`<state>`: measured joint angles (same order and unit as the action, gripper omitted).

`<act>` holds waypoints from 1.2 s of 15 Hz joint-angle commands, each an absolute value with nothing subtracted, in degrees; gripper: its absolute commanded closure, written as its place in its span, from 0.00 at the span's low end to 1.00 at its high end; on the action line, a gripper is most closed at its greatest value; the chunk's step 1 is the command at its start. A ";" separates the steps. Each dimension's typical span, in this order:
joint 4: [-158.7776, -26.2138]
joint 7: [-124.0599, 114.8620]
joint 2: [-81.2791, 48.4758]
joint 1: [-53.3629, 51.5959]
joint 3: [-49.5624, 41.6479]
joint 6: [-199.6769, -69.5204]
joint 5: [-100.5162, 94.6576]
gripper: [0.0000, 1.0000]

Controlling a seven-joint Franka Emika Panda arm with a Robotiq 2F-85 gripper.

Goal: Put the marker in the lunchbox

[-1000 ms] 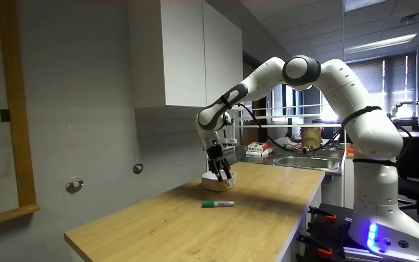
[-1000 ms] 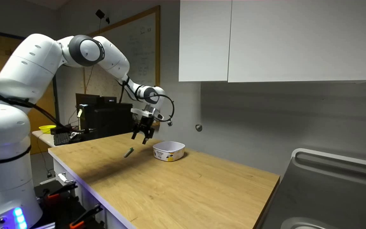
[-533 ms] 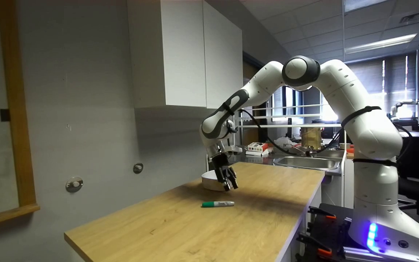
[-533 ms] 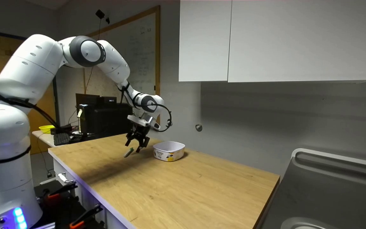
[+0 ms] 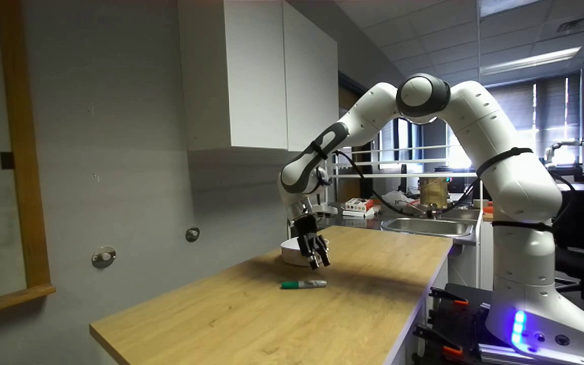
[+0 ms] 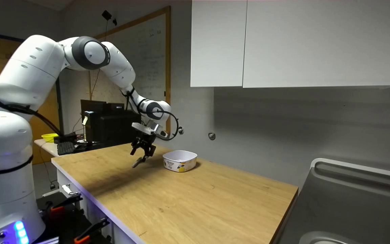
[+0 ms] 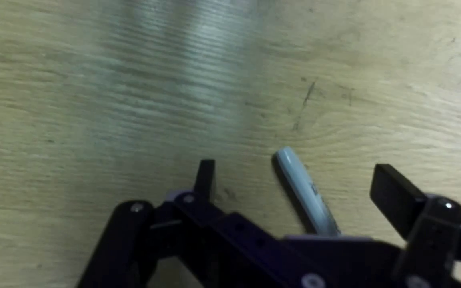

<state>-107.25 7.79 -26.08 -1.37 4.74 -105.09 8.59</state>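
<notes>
The marker (image 5: 303, 284) has a pale grey body and a green cap and lies flat on the wooden table (image 5: 251, 319). It also shows in an exterior view (image 6: 136, 164), partly covered by a finger. In the wrist view only the marker's grey body (image 7: 306, 192) shows; the capped end is hidden behind the gripper. My gripper (image 7: 293, 170) is open and empty, with the marker lying between its fingers in that view. In both exterior views the gripper (image 5: 320, 263) (image 6: 138, 156) points down close over the marker. The whitish lunchbox (image 6: 174, 165) stands upright beside it, partly hidden by the gripper in an exterior view (image 5: 292, 253).
A wall (image 5: 135, 203) runs along the table's back side, with a white cabinet (image 5: 256, 76) hanging above. A sink (image 5: 426, 227) and a white rack (image 5: 403, 175) stand past one table end. A black machine (image 6: 113, 122) and a yellow bowl (image 6: 48, 137) stand past the other.
The open gripper has moved down and away from the lunchbox toward the marker, mostly in the first half second and only slightly since. The marker and lunchbox have not moved.
</notes>
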 commanded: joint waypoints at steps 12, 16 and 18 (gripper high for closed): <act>-107.13 6.42 -26.79 -6.21 5.51 -107.90 3.50 0.00; -106.40 4.84 -28.46 -6.89 3.84 -111.68 -3.87 0.00; -105.72 4.63 -29.15 -6.65 3.33 -113.19 -6.28 0.00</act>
